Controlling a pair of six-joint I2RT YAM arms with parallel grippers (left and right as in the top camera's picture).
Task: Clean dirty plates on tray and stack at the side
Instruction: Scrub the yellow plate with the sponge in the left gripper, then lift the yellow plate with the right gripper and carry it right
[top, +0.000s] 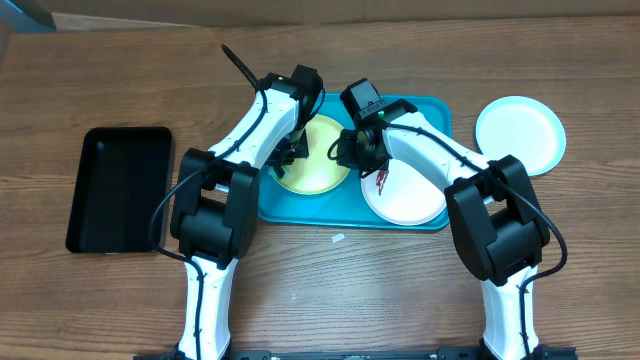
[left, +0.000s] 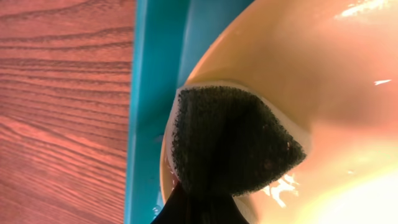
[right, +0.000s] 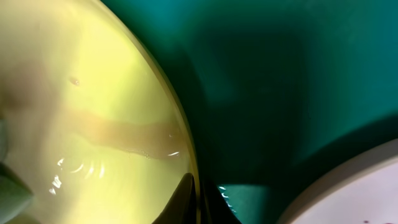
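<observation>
Plates: three round, shallow plates; two lay on the tray and one off it.
Yellow-green plate (top: 318, 168): sat in the left half of the tray, left of the white plate. The right wrist view showed a brownish streak (right: 118, 134) across its wet, glinting surface.
White plate (top: 410, 200): lay at the tray's right end, with a small reddish smear (top: 381, 180) near its left rim.
Bluish-white plate (top: 520, 135): rested on the bare worktop near the tray's right end, not touching it.
Tray (top: 435, 112): turquoise and rectangular with rounded corners and a raised rim, in the middle of the worktop.
Sponge (left: 230, 143): dark mesh face over a pale layer, pressed against the inside of the yellow-green plate close to its left rim.
Left arm: the left jaws were closed on the sponge, over the plate's left side.
Right arm: the right jaws were closed on the yellow-green plate's right rim, with a dark finger (right: 183, 200) on either side of the edge.
Black tray (top: 120, 190): smaller and rectangular, at the worktop's left, well apart from the turquoise tray.
Scrap (top: 338, 238): a tiny white bit on the worktop just in front of the tray.
Worktop (top: 100, 80): brown wood grain.
</observation>
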